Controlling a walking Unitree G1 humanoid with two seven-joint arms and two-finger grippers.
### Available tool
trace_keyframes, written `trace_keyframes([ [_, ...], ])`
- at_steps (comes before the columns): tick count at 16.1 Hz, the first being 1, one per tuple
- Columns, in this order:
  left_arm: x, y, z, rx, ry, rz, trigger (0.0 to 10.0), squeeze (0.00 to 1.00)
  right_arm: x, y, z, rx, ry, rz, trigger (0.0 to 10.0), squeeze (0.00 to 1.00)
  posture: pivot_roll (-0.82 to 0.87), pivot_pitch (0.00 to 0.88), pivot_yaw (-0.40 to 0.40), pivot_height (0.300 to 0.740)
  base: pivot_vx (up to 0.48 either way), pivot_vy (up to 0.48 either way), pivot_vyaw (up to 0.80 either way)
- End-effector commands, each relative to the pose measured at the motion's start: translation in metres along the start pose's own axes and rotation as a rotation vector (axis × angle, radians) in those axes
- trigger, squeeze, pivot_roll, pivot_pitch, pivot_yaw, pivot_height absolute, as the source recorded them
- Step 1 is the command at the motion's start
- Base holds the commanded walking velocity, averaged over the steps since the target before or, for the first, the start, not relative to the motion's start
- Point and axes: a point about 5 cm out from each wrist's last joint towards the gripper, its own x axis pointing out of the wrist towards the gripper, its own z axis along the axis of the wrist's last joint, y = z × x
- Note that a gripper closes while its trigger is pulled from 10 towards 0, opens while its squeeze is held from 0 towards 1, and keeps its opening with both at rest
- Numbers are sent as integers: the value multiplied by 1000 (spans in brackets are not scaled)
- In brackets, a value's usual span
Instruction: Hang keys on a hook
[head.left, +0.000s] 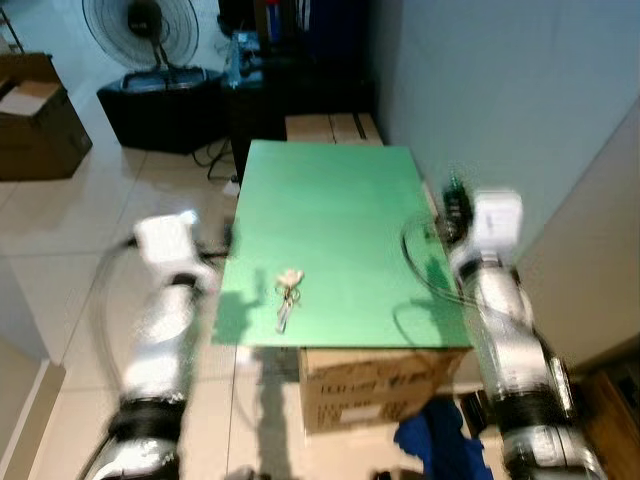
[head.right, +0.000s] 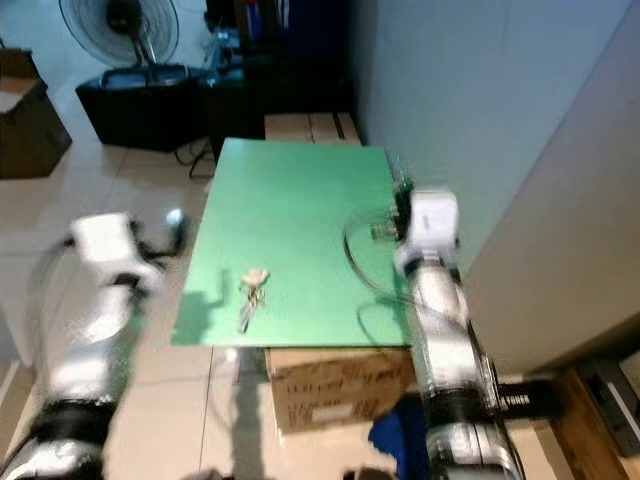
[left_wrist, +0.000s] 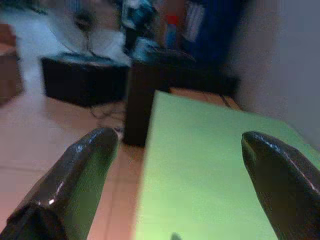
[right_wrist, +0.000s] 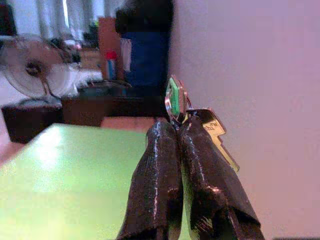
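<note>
Green counter (head.left: 340, 230) carries a second key bunch (head.left: 287, 296) near its front edge. Right tool (right_wrist: 175, 132) is clamped on the keys (right_wrist: 200, 125) beside the wall; left tool (left_wrist: 180, 150) gapes, empty. Keys: light, rigid, slippery metal, probably best pinched by the ring.

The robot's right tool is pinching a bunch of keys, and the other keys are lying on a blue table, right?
Not quite: the table is green, not blue, as the left eye view shows. The right tool is pinching keys, and the other keys lie on that table.
</note>
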Motion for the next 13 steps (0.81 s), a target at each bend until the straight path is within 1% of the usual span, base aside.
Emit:
trace_keyframes([
  [1,-9,11,0,-2,-14,28,10000,0,-8,-10,-3,-22,-17,-37,0,0,-42,0,-1,740,0,0,0],
  [2,-22,16,-5,8,-19,43,10000,0,-20,-13,-18,-33,37,-67,0,0,-39,0,5,740,0,0,0],
  [3,-41,10,-19,0,26,30,10000,0,-28,-8,-29,-21,84,-72,0,0,-50,0,23,740,0,0,0],
  [4,-39,3,-20,-1,33,9,10000,0,-24,-4,-27,-19,79,-51,0,0,-51,0,24,740,0,0,0],
  [5,-34,-6,-18,-5,34,-20,10000,0,-18,4,-23,-9,65,-12,0,0,-51,0,29,740,0,0,0],
  [6,-31,-9,-17,-14,35,-27,10000,0,-17,7,-21,-5,58,2,0,0,-51,0,31,740,0,0,0],
  [7,-24,-11,-16,-18,50,-32,10000,0,-12,12,-18,-4,55,21,0,0,-55,0,33,740,0,0,0],
  [8,-19,-10,-17,-13,75,-38,10000,0,-9,16,-20,-8,70,34,0,0,-58,0,36,740,0,0,0],
  [9,-18,-8,-20,-22,100,-40,10000,0,-10,19,-23,-7,82,39,0,0,-65,0,39,740,0,0,0],
  [10,-18,-9,-22,-4,114,-53,10000,0,-10,21,-23,-9,84,60,0,0,-73,0,44,740,0,0,0],
  [11,-16,-11,-22,-26,122,-67,10000,0,-9,23,-22,-14,81,83,0,0,-80,0,45,740,0,0,0],
  [13,-11,-11,-28,-25,145,-55,10000,0,-5,23,-18,-25,78,117,0,0,-107,0,33,740,0,0,0],
])
